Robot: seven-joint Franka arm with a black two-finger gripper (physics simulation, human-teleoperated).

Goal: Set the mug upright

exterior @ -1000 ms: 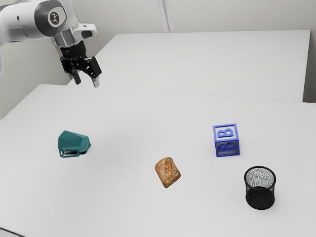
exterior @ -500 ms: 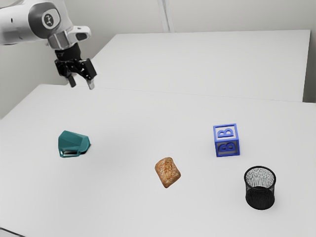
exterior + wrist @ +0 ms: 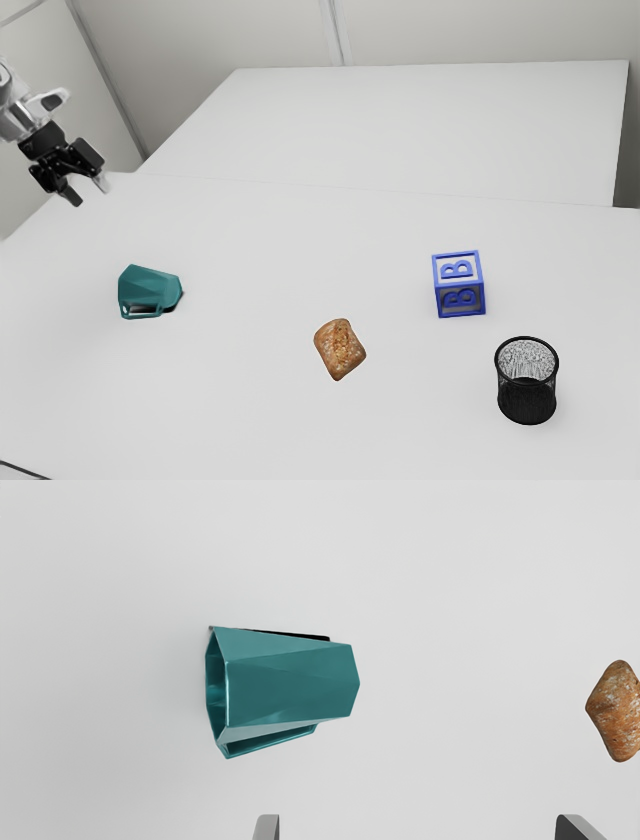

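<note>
Mesh cup (image 3: 527, 400) stood lower right of the exterior view. Bread roll (image 3: 339, 350) lay lower centre. Teal mug (image 3: 150, 288) lay on its side on tabletop (image 3: 260, 420), at the exterior view's left, mouth facing away from roll. Blue letter block (image 3: 459, 285) sat right of centre. Gripper (image 3: 89, 193) hung upper left, jaws wide apart, clear of mug.

At the exterior view's upper left, my arm (image 3: 12, 122) is white and grey, with a pale lug (image 3: 62, 94) bearing a dark patch. My gripper (image 3: 88, 194) is black and blocky; its fingers (image 3: 267, 827) have smooth grey ends.
</note>
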